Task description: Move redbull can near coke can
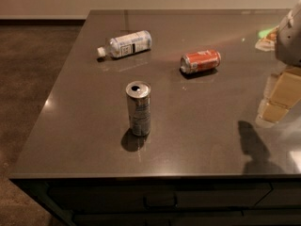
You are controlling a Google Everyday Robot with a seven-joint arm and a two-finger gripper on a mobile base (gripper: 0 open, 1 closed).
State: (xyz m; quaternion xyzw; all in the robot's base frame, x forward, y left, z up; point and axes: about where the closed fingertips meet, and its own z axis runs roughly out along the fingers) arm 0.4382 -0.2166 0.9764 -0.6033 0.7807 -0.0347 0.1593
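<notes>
The redbull can (138, 108), slim and silver-grey with a shiny top and pull-tab hole, stands upright near the middle of the dark countertop (84, 126). The coke can (200, 61), red-orange with white lettering, lies on its side behind it and to the right. The two cans are well apart. My gripper (278, 101), tan with a white arm part above it, hangs over the counter's right edge, partly cut off by the frame. It is far to the right of the redbull can and holds nothing that I can see.
A clear plastic bottle (126, 44) with a white label lies on its side at the back left of the counter. A greenish packet (265, 36) lies at the far right back. The counter's front edge is close below the redbull can, with drawers beneath. Carpeted floor lies to the left.
</notes>
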